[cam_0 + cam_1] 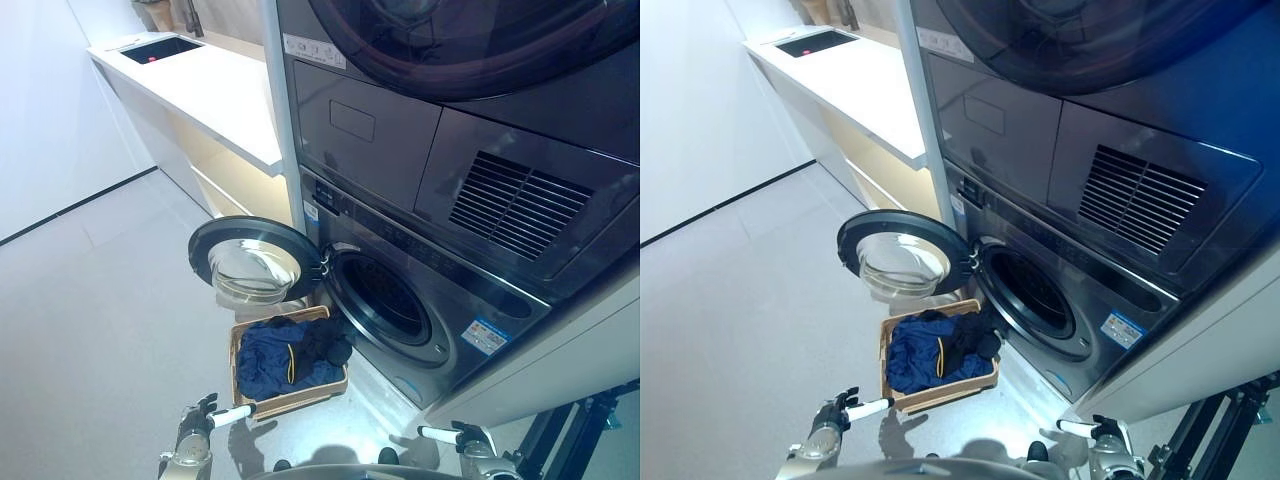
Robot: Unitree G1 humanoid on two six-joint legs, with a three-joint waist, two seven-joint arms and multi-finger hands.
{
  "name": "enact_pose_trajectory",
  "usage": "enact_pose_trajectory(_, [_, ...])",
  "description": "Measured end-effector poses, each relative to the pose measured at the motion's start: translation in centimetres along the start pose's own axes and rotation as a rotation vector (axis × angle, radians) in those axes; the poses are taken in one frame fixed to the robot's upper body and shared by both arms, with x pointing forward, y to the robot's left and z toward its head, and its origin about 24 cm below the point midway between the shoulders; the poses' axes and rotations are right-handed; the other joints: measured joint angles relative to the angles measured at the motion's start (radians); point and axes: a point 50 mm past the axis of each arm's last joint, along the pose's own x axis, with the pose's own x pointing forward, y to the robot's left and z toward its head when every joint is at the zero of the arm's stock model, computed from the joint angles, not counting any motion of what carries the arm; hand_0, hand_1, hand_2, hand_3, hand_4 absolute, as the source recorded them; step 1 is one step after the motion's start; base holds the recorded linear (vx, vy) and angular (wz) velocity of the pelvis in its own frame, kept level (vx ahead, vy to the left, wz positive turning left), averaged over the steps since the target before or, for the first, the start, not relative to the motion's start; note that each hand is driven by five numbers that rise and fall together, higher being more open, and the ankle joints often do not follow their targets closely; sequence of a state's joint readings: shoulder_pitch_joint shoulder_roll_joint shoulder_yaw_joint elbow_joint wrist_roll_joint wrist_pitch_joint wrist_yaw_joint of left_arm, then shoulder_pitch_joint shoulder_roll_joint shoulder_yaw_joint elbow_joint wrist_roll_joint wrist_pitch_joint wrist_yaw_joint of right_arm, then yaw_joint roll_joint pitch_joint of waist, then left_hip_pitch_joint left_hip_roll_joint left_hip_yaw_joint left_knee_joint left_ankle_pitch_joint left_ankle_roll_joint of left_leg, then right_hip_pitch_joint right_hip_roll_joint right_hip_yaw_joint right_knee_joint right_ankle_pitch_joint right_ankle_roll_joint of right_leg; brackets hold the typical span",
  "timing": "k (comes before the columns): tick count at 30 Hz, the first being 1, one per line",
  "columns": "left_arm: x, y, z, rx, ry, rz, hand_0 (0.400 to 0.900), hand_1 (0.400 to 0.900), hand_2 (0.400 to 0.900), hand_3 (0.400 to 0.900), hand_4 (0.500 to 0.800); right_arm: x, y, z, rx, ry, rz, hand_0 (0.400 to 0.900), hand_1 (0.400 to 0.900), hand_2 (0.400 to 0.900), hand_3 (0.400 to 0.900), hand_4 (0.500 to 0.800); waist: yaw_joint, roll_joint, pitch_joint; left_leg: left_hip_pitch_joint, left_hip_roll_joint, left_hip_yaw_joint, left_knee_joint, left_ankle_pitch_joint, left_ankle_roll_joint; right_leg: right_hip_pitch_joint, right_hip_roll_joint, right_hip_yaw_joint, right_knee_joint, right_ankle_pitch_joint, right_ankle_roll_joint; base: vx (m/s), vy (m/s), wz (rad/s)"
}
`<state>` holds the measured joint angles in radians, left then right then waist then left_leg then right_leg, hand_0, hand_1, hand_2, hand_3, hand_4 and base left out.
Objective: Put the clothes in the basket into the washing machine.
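A tan basket (338,385) stands on the floor in front of the washing machine (470,300). Dark blue and black clothes (290,358) fill it. The machine's round door (250,262) hangs open to the left, and the dark drum opening (388,298) is right behind the basket. My left hand (197,428) shows at the bottom edge, just left of the basket's near corner, with its fingers straight and holding nothing. Low at the right edge is my right hand (462,440), also relaxed and empty, below the machine's front.
A second dark appliance (480,130) is stacked above the washer. A white counter (205,85) with a recessed sink (160,48) runs along the left. Open grey floor (100,330) lies left of the basket. A black stand (575,430) sits at the lower right.
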<state>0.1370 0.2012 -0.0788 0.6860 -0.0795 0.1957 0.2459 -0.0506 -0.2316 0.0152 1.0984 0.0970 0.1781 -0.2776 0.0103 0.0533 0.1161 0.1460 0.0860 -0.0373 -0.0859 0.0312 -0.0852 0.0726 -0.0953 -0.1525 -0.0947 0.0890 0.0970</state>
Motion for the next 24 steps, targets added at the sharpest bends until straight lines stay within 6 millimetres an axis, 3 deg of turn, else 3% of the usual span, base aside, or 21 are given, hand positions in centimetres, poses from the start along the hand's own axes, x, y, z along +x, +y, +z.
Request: enact_pose_trajectory(24, [-0.01, 0.01, -0.13, 0.002, 0.004, 0.001, 0.9, 0.9, 0.9, 0.9, 0.8, 0.0, 0.0, -0.22, -0.006, 0.006, 0.0, 0.9, 0.9, 0.9, 0.9, 0.8, 0.014, -0.018, -0.01, -0.001, 0.0, -0.001, 0.0, 0.001, -0.001, 0.0, 0.0, -0.001, 0.0, -0.002, 0.003, 0.0, 0.0, 0.0])
